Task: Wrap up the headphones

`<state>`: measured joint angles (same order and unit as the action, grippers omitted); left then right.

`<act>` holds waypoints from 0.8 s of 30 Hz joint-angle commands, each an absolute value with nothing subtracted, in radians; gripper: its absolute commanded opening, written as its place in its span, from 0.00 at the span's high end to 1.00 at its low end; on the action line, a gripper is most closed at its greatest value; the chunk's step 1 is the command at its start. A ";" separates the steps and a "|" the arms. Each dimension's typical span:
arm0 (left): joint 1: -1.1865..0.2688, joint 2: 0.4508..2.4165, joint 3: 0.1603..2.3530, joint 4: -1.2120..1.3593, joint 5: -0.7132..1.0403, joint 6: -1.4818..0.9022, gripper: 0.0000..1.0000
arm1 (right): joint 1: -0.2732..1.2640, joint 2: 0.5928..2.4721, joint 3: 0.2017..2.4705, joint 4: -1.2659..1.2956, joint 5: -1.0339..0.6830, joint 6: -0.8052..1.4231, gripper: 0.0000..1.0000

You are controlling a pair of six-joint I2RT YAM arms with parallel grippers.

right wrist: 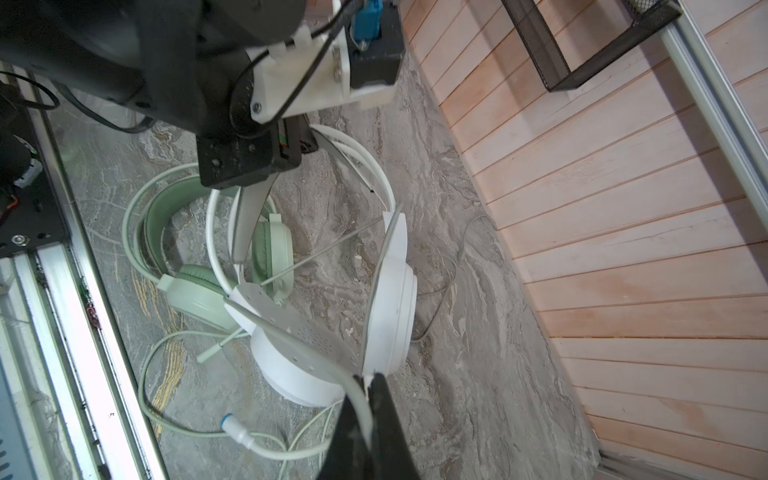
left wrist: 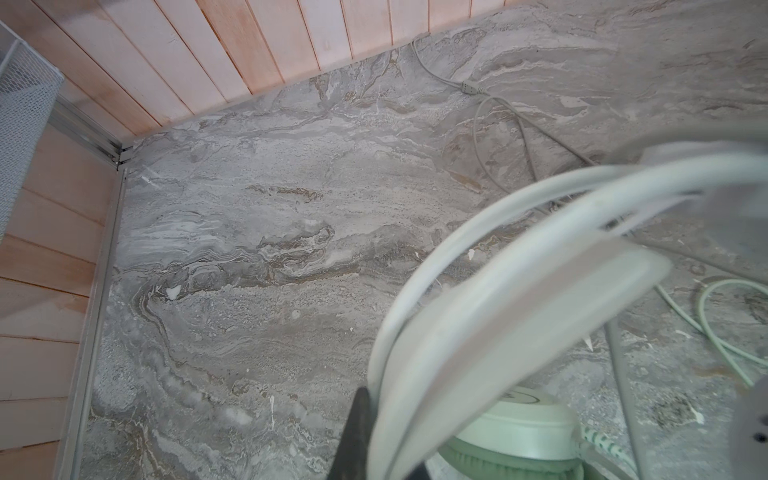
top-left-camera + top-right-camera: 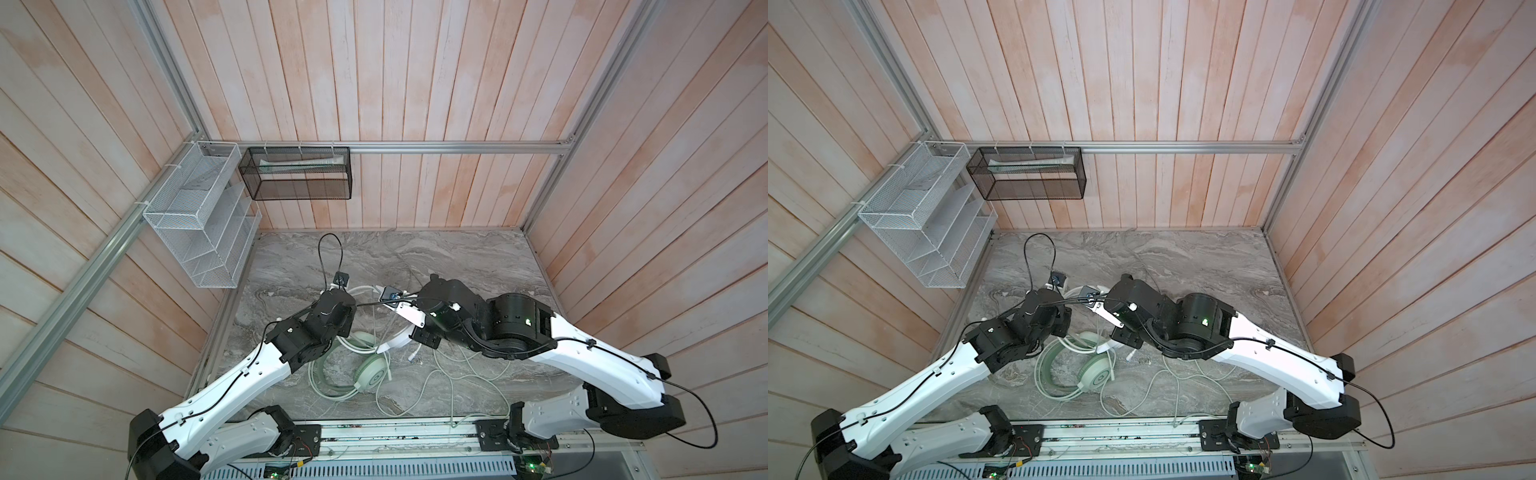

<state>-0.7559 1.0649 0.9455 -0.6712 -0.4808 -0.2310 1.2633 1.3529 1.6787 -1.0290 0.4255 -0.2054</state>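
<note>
Two headsets: a white headset (image 1: 392, 307) is held between both grippers; a green headset (image 3: 365, 372) lies flat on the table, directly under the left gripper.
Left gripper (image 2: 365, 417): closed tight on the white headset's band.
Right gripper (image 1: 370, 384): pinched together on the white cable (image 1: 360, 397), just beside a white earcup; thin strands run taut across the cups.
Writing: a round mark (image 3: 376, 379) (image 3: 1100, 377) sits on the green earcup in both top views, too small to read.
In the way: a green earcup stands just beside the white band, close under the left gripper's fingers.
Loose cables (image 3: 461, 376): pale loops sprawl below and behind the right gripper; a white plug (image 1: 235, 427) with a blue ring lies near its tips.
Table (image 3: 457, 266): grey marble.
Farther off: a white wire rack (image 3: 195, 232) and a black mesh basket (image 3: 299, 185) hang on the wall, well beyond the left gripper; a pale tube (image 3: 303, 163) lies in the basket, its print unreadable.
</note>
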 commanded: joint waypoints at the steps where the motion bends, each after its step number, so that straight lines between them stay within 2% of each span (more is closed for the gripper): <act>1: -0.761 1.058 0.927 -0.650 -0.504 -0.236 1.00 | 1.234 1.325 1.635 -1.008 0.468 -0.209 1.00; 8: -0.776 1.045 0.912 -0.622 -0.436 -0.215 1.00 | 1.183 1.363 1.660 -0.912 0.480 -0.260 1.00; 17: -0.809 1.063 0.898 -0.608 -0.412 -0.201 1.00 | 1.172 1.517 1.797 -0.802 0.477 -0.369 1.00; 24: -0.849 1.050 0.879 -0.590 -0.399 -0.186 1.00 | 1.055 1.551 1.771 -0.649 0.474 -0.412 1.00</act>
